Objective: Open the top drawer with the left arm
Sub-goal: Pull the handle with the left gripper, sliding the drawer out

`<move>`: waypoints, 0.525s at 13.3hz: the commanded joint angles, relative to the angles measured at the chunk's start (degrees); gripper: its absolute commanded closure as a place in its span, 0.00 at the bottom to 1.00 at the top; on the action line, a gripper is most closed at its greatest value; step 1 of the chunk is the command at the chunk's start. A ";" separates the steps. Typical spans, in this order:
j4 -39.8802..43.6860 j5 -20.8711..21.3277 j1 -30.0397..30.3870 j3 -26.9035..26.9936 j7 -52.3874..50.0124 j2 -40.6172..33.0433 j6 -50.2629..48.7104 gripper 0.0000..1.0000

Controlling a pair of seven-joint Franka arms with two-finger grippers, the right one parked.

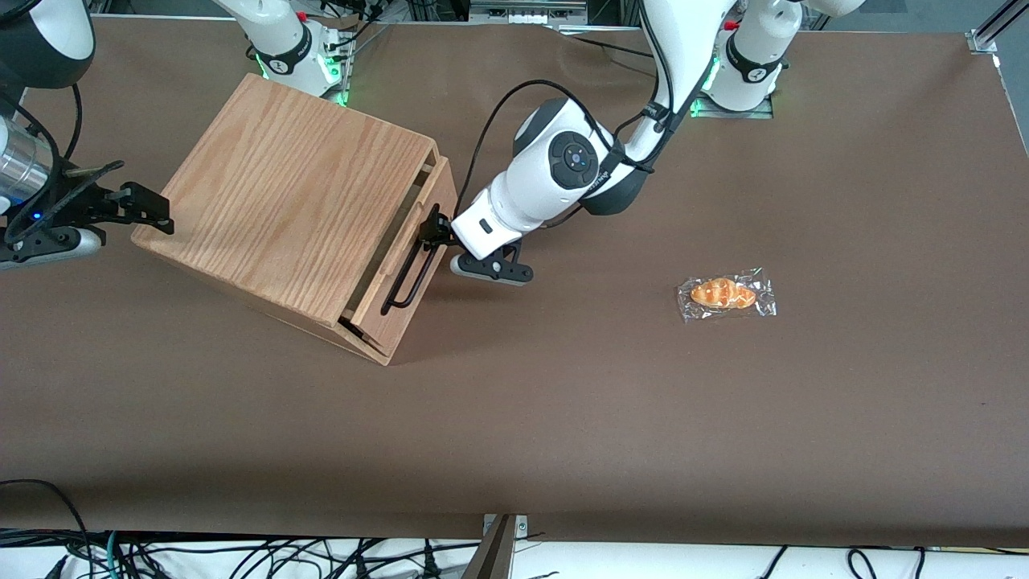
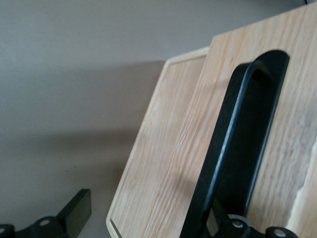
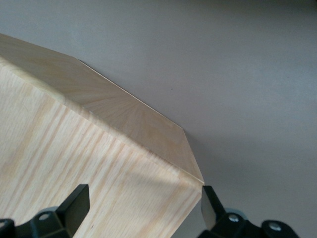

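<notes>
Cabinet [image 1: 297, 193]: oak-grain box sitting at an angle on the brown counter [image 1: 563, 418], toward the parked arm's end. Wood-grain top panel faces up in the front view.

Top drawer [image 1: 406, 249]: upper one in the cabinet's front. It sits out a bit from the cabinet body, with a dark gap showing along its edge in the front view. The wrist view shows its light wood front [image 2: 163, 163] up close.

Handle [image 1: 412, 277]: long black metal bar across the drawer front, standing off the wood on bent ends. In the wrist view it runs as a thick dark bar [image 2: 233, 148] with one curved end visible.

Left arm [image 1: 563, 173]: big white arm with a dark grey round joint cap and a black cable looping over it, reaching down to the drawer front.

Claw [image 1: 434, 233]: right at the handle, at the end of the bar farther from the front camera. One black finger [image 2: 74, 210] is out over bare counter, well apart from the other one, which is tucked in by the bar. So the fingers are spread. Looks like the bar sits between them, but I honestly can't tell if either finger touches it.

Wrapped pastry [image 1: 726, 294]: orange bun in clear plastic, lying on the counter well apart from the cabinet, toward the working arm's end.
</notes>
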 commanded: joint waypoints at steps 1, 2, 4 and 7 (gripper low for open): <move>1.46 2.46 2.62 0.69 -0.98 0.72 -1.26 0.00; 1.46 2.46 3.33 0.69 -0.98 0.72 -1.35 0.00; 1.55 2.46 4.91 0.69 -0.90 0.64 -1.70 0.00; 1.64 2.46 6.93 0.69 -0.89 0.63 -1.70 0.00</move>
